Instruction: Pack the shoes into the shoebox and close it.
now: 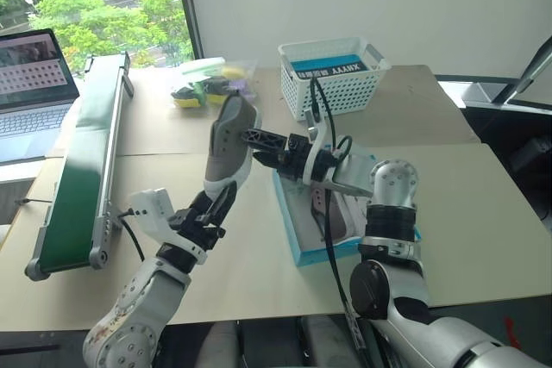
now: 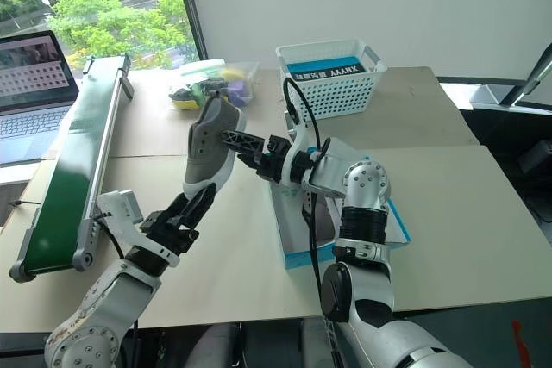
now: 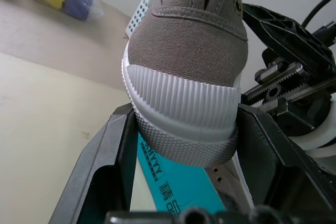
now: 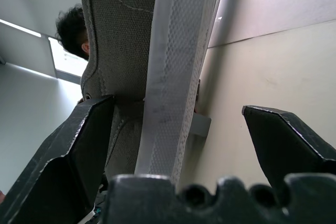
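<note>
Right now I hold one shoe (image 1: 231, 148) up in the air by its toe, above the table's (image 1: 259, 247) middle. My left gripper (image 1: 216, 204) pinches it tight. My right gripper (image 1: 259, 146) spreads wide beside it, ready to take it. The other shoe (image 1: 332, 213) lies in the shoebox (image 1: 297, 243), near the table's front edge.
</note>
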Motion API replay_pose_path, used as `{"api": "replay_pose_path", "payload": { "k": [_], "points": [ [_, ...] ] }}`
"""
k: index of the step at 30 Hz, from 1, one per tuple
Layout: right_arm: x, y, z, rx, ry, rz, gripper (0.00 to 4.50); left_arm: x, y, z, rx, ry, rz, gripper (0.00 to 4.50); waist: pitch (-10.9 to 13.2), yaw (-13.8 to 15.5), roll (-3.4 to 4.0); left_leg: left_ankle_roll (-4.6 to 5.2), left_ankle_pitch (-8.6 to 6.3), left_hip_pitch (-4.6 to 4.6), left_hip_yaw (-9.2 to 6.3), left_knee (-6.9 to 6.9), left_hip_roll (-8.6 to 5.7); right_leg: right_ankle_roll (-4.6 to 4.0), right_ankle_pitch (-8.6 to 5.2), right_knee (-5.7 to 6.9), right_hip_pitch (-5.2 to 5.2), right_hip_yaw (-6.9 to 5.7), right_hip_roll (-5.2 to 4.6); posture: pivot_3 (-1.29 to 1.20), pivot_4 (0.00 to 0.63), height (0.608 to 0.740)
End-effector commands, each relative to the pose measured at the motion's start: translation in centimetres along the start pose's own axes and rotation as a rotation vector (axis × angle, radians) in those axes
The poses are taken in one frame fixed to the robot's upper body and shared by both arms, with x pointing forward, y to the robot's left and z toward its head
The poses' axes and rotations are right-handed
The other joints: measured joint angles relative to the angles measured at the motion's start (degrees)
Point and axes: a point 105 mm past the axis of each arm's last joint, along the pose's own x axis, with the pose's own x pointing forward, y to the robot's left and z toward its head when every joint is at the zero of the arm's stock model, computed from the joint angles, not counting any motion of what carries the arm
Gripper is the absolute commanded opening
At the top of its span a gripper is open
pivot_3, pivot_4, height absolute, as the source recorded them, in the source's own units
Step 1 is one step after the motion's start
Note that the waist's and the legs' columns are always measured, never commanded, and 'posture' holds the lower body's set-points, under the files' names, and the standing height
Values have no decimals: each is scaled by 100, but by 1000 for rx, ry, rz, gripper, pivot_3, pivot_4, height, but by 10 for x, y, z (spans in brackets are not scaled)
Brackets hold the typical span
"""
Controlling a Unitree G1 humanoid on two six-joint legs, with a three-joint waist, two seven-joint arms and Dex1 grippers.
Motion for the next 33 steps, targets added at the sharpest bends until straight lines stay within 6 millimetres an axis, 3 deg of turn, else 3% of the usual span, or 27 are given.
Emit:
{"api": "replay_pose_path", "payload": {
  "k": [1, 5, 6, 17, 24, 25, 29, 33],
  "points": [
    [15, 35, 1, -35, -12, 119, 4500, 1, -17, 7, 2, -12, -88, 2310, 0, 4, 0, 0, 0, 0, 0, 0, 0, 0, 0, -1, 0, 0, 1, 0, 150, 737],
    [13, 36, 4, -29, -36, 118, 4500, 2, -16, 7, 10, -3, -88, 2310, 0, 4, 1, 0, 0, -1, 0, 0, 0, 0, 0, -2, -1, 0, 0, 0, 150, 737],
    [12, 35, 4, -30, -41, 112, 3983, 2, -16, 7, 11, 0, -87, 2305, 0, 5, 1, 0, 0, -1, 0, 0, 1, 0, 0, -2, -1, 0, 1, 0, 150, 737],
    [12, 39, -2, -29, -26, 126, 481, 3, -12, 2, 92, 36, -66, 2305, 1, 6, 2, 0, 0, -2, 0, -1, 2, 0, -1, -4, -2, 1, 3, 0, 150, 737],
    [12, 40, -1, -20, -35, 125, 404, 6, -4, 5, 176, 16, -17, 2305, 1, 7, 2, 0, 0, -3, 0, -2, 2, 0, -1, -8, -2, 1, 3, 0, 150, 737],
    [12, 39, 0, -19, -46, 118, 403, 7, -5, 6, 187, 12, -20, 3203, 1, 7, 2, 0, 0, -3, 0, -2, 2, 0, -1, -8, -2, 1, 3, 0, 150, 737],
    [9, 34, 21, -25, -161, 62, 403, 6, -10, 1, 382, 65, -80, 4437, 2, 6, 3, 0, 0, -3, 0, -3, 3, 0, -1, -8, -3, 1, 5, 0, 150, 737],
    [1, 38, 43, -19, -250, 64, 403, 5, -15, 4, 446, 48, -125, 4437, 7, 7, 11, 0, 0, -3, 2, -4, 3, 0, -1, -13, -2, 2, 5, 0, 150, 737]
  ]
}}
